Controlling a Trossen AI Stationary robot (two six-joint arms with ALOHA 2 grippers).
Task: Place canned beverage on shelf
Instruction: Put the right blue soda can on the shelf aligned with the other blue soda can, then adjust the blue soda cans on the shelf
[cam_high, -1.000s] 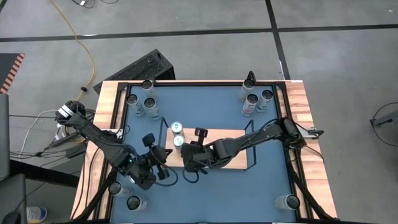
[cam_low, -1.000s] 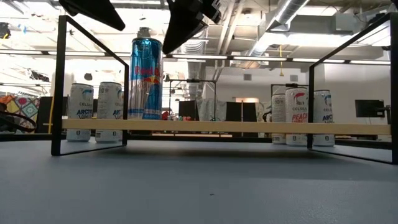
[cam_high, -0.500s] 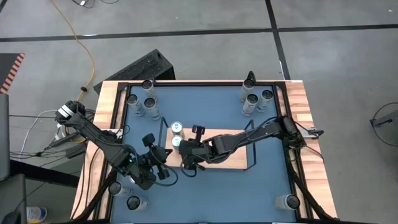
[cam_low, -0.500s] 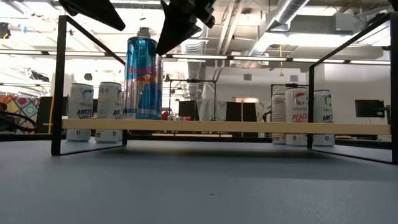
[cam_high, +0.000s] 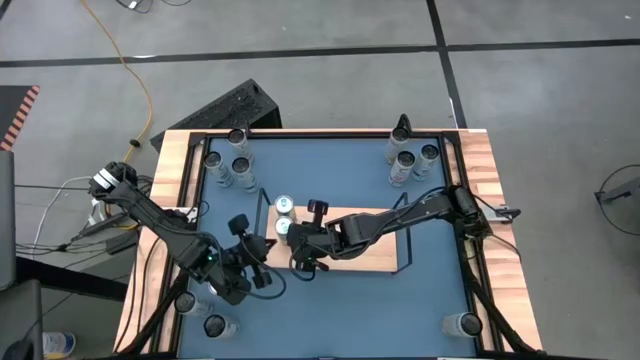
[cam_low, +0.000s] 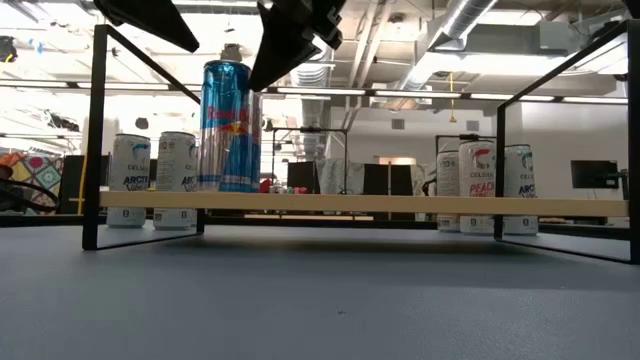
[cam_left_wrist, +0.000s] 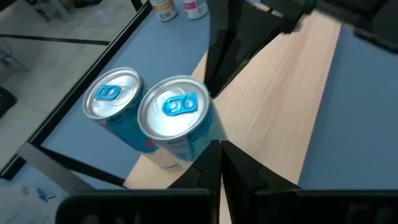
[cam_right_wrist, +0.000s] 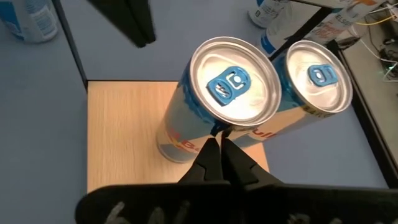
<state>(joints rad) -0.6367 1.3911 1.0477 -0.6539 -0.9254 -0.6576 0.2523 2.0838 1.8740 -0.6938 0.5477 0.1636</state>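
Note:
A tall blue-and-silver can (cam_high: 283, 228) stands upright on the left end of the shelf (cam_high: 370, 258), a light-wood board in a black wire frame. A second can of the same kind (cam_high: 284, 205) stands right behind it, toward the far side. My right gripper (cam_right_wrist: 219, 148) is shut and reaches in from the table's right, its tips at the near can (cam_right_wrist: 233, 87). In the low view it (cam_low: 265, 72) meets the top of that can (cam_low: 228, 130). My left gripper (cam_left_wrist: 221, 152) is shut and hangs just left of and nearer than that can (cam_left_wrist: 177, 115), apart from it. My right gripper pushes with its shut fingertips (cam_right_wrist: 210, 150) against the near can's side, just under the rim (cam_right_wrist: 214, 129). The fingers slant down from the table's right. The can stands upright with its base on the shelf board.
Groups of white cans stand at the table's far left (cam_high: 225, 165) and far right (cam_high: 410, 160) corners. More cans stand at the near left (cam_high: 212, 324) and near right (cam_high: 462, 323). The shelf's raised black end rails (cam_low: 96, 130) rise at either end of the board.
My right gripper, still shut, has gone a little toward the table's left edge. The near can has slid that way along the board and stays upright. It now stands more in line with the can behind it.

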